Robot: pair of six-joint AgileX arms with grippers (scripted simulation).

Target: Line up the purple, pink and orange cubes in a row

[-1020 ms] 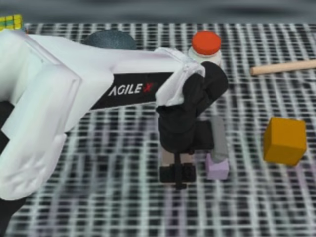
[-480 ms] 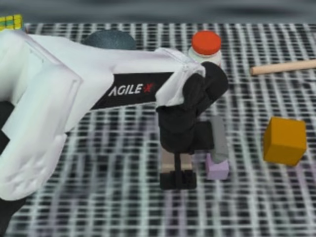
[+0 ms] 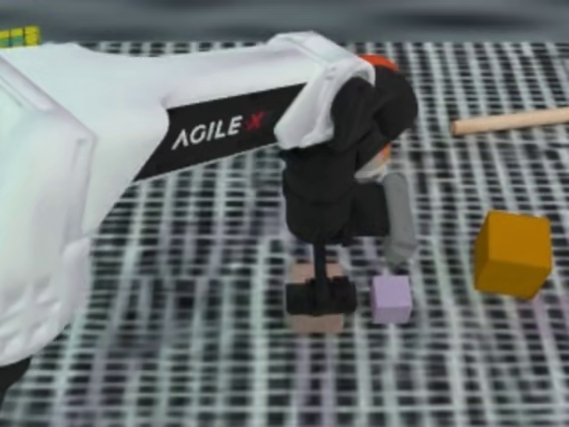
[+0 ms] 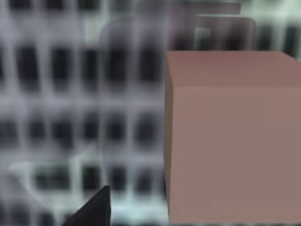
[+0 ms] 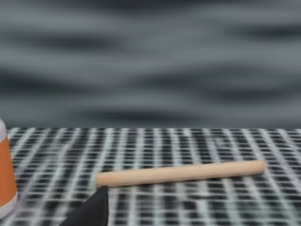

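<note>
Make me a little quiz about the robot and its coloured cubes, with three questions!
1. True or false: the large mustard-orange matte cube touches the small pale lilac matte cube.
2. Which cube sits right under the left end effector?
A. the lilac one
B. the mid-sized peach-pink matte cube
C. the orange one
3. Fill in: the long thing lying at the table's far right is a light wooden ____.

Key:
1. False. The two stand apart, the orange one farther right.
2. B. In the top view the end effector covers most of it.
3. Rod. The right wrist view shows it too.
</note>
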